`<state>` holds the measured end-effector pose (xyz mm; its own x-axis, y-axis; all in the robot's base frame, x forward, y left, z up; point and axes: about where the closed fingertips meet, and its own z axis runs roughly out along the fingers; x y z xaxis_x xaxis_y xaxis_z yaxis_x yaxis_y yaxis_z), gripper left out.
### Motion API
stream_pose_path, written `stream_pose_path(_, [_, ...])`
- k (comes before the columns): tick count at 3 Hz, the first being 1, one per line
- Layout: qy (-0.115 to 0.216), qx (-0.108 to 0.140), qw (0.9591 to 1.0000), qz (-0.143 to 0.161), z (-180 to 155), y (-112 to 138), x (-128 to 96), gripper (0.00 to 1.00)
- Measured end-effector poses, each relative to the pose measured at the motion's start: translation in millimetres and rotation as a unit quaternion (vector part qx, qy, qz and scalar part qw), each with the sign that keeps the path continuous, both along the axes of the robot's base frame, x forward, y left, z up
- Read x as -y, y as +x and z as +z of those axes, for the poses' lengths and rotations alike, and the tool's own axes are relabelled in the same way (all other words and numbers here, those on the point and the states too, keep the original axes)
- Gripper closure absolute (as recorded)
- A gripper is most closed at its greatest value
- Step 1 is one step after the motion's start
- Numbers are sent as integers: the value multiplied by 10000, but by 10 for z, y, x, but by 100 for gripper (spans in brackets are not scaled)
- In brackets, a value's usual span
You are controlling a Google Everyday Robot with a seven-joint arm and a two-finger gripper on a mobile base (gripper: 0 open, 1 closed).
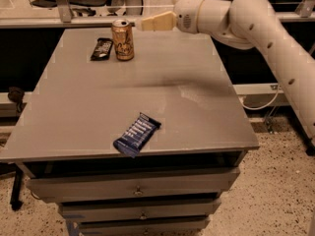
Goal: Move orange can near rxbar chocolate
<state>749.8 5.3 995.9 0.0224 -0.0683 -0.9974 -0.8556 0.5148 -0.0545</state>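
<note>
The orange can (122, 41) stands upright at the far left of the grey table (147, 97), free of any grip. The rxbar chocolate (102, 48), a dark flat bar, lies just left of the can, almost touching it. My gripper (143, 23) hangs just right of the can's top a little above rim height, a small gap away. It is open and holds nothing. The white arm (246, 18) reaches in from the right.
A larger blue-wrapped bar with white stripes (137, 134) lies near the table's front edge. Drawers (138, 188) sit below the tabletop. A metal rail and chair legs stand behind the far edge.
</note>
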Motion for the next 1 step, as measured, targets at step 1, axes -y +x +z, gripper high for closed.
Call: stream_pose_path(1, [79,312,9991,-277,362,-337,711,0])
